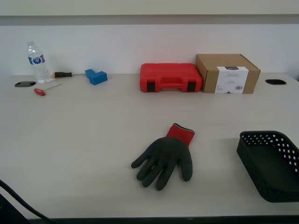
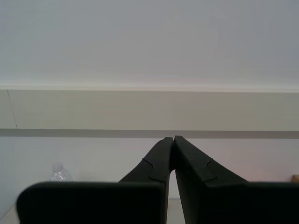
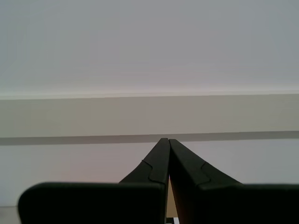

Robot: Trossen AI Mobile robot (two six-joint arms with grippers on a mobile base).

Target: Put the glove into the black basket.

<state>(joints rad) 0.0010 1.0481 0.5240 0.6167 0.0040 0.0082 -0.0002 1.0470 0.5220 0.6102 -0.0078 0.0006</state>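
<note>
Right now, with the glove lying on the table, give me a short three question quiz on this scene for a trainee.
1. True or false: the glove already lies inside the black basket.
2. Multiple choice: what stands directly beside the red tool case, on the exterior view's right? A) water bottle B) cardboard box C) blue block
3. Short answer: how do the jaws of my first gripper and my second gripper stand?

Key
1. False. The glove lies flat on the table, apart from the basket.
2. B, the cardboard box.
3. Both are shut with nothing between them, facing the wall.
</note>
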